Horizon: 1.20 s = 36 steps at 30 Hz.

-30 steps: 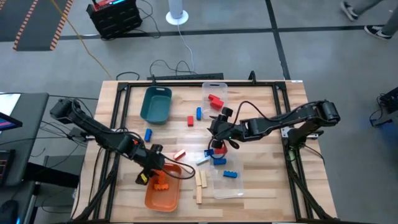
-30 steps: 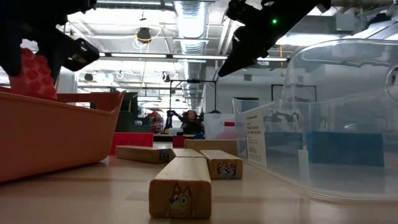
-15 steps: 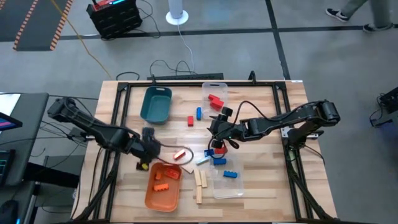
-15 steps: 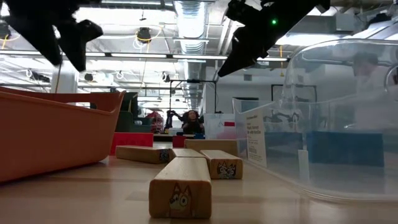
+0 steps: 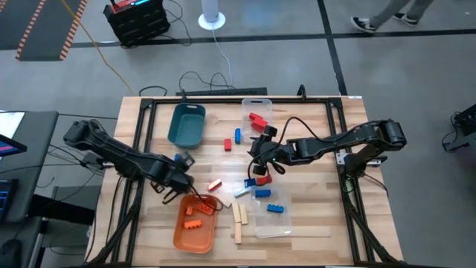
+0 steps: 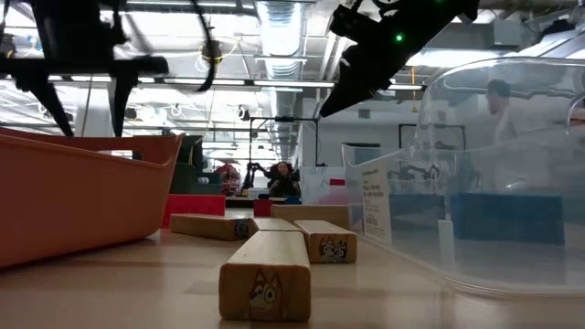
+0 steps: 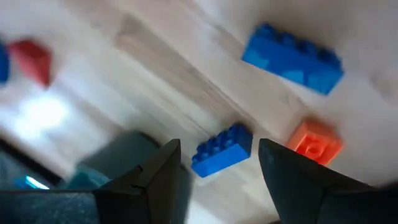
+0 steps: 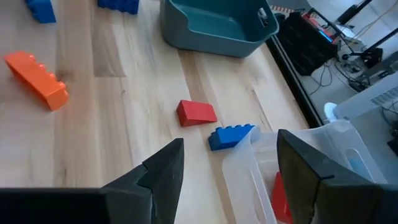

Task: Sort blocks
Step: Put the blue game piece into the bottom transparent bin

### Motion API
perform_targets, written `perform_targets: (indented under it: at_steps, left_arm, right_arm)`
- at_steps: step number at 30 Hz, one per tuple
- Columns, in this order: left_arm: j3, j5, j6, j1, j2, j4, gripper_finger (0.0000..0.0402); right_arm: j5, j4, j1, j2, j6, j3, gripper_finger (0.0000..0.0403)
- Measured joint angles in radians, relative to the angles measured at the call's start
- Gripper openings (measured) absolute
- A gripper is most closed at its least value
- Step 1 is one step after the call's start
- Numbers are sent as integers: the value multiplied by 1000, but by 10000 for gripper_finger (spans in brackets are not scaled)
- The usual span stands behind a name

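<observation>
Small plastic toy bricks scattered flat: orange bricks (image 5: pixel 195 216) in orange tray; red wedge (image 8: pixel 196 113) and blue brick (image 8: pixel 231 136) on bare wood, close together; three light-wood rectangular blocks (image 5: pixel 239 217) lying side by side

Robotics lab, open-plan industrial hall.
Wooden table (image 5: pixel 312 141) on grey concrete floor (image 5: pixel 387 67); exposed ceiling ducts (image 6: pixel 279 27); person (image 6: pixel 498 96) beyond; cables (image 5: pixel 204 78) trailing.
</observation>
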Motion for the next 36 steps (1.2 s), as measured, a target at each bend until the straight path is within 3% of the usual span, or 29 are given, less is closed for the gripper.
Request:
perform_targets:
  at_steps: [4,12,23,36]
  left_arm:
    - [0,3,145,15,88,-31,209]
    - [-1,72,193,164,147,-35,209]
    - [-17,164,352,215,-50,33,209]
    - [-319,122,585,275,-178,262,209]
  right_arm:
    - [-1,0,6,0,3,0,223]
    - [-2,-1,22,0,3,0,223]
    - [-3,34,27,0,4,-31,223]
    - [-4,54,25,0,10,-38,223]
